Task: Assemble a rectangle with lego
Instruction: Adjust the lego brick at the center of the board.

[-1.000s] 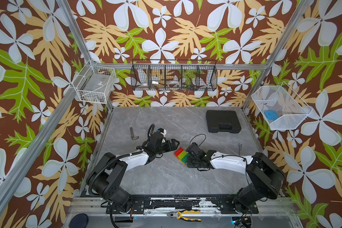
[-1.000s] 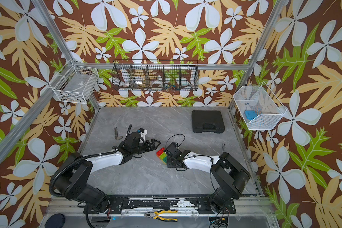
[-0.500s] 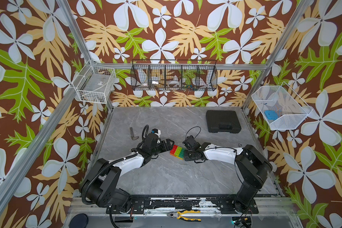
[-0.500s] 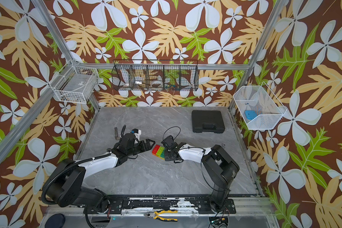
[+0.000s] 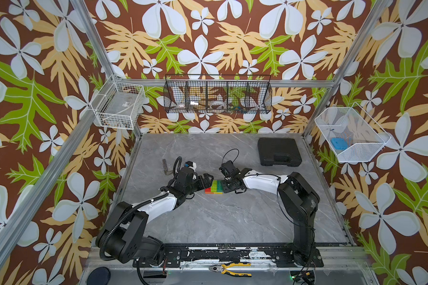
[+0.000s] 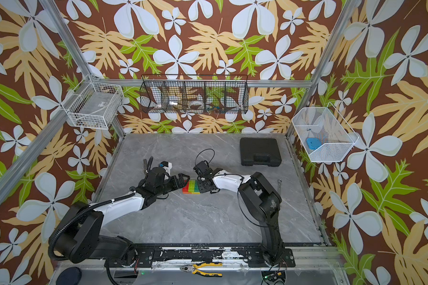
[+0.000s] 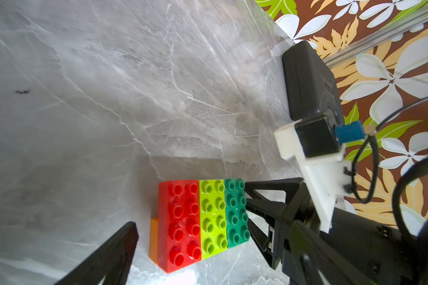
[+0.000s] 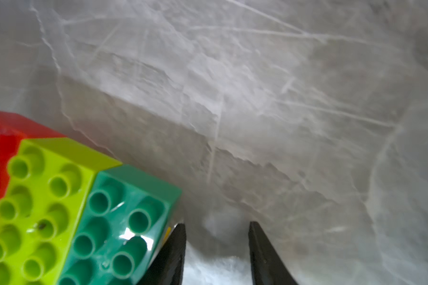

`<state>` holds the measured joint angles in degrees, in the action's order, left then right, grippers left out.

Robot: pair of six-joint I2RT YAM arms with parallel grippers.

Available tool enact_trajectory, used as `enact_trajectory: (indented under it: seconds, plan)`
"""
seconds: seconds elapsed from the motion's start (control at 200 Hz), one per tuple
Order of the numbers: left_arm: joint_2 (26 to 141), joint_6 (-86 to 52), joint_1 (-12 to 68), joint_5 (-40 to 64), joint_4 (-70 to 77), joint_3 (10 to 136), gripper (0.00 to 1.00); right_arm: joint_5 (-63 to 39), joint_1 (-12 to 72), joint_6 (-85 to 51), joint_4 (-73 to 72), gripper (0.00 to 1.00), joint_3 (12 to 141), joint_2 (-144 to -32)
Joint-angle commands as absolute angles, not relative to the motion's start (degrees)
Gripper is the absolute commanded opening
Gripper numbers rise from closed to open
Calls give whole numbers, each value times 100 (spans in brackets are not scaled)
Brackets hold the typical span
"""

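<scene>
As it lies flat in the middle of the table (image 5: 220, 222), the rectangle (image 5: 214, 186) turns its red side to the left tool (image 5: 207, 183), whose jaws stand wide apart, empty. The right tool (image 8: 216, 223) has jaws slightly apart on nothing, one finger (image 8: 177, 244) against the green edge; a case (image 5: 279, 151) lies farther back.

A robot lab cell is shown. A left arm (image 5: 156, 206) and a right arm (image 5: 262, 181) are bolted to a rail (image 5: 232, 253) before a grey counter (image 5: 220, 222), which is boxed in by aluminium posts (image 5: 96, 47) and flower-print panels (image 5: 208, 37). 3 wire baskets (image 5: 218, 95) are hung on them; pliers (image 5: 230, 269) are left by the rail.
</scene>
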<state>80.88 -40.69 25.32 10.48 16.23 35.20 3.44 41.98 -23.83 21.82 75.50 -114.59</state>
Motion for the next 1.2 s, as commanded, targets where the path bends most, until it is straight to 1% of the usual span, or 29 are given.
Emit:
enact_trajectory:
  seconds: [0.0,0.21,0.37,0.616,0.781,1.051,1.196]
  plan:
    - [8037,-4008,2481,949,1617,3482,97,335,4200,-2259,2355,41,7684,-11539]
    - [7955,-3982,2409,914,1604,3393,97,316,4197,-2262,2409,41,7667,-11498]
    - [7893,-3977,2373,879,1593,3375,97,63,4205,-2449,2249,41,7542,-11439]
    - [7851,-3969,2364,861,1604,3357,97,29,4233,-2617,2100,42,7453,-11417]
    - [7740,-3931,2364,797,1533,3340,97,178,4228,-2541,2213,42,7449,-11377]
    - [7223,-3620,2347,354,1018,3409,98,329,3928,-2420,2411,44,7341,-10832]
    - [6673,-3345,2338,-217,432,3596,98,637,3641,-2314,2299,44,6998,-10063]
